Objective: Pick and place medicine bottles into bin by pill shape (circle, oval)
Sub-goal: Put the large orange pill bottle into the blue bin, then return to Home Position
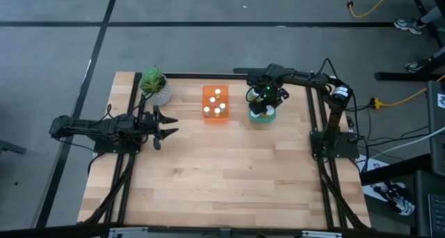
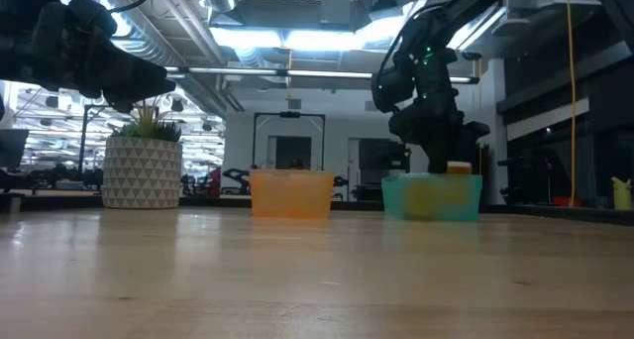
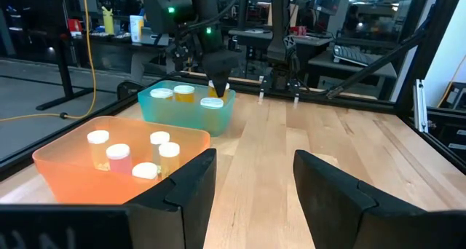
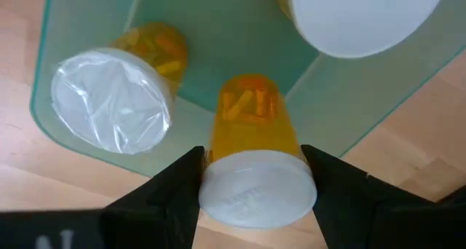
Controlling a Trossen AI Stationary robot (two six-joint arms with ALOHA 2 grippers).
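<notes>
An amber bottle [image 4: 255,158] with a white cap is sitting pinched between the fingers of the right gripper [image 4: 255,178], which is hanging over the teal bin [image 1: 263,116] toward 1 o'clock on the table [image 1: 222,189]. Other capped bottles [image 3: 183,93] are standing inside that teal bin. Just at its 9 o'clock, apart from it, the orange bin [image 1: 215,104] is holding five small white-capped bottles [image 1: 217,103]. The left gripper [image 1: 165,124] is waiting toward 9 o'clock on the table, jaws partly open and holding nothing. A potted plant [image 1: 155,85] is standing near the 11 o'clock corner.
</notes>
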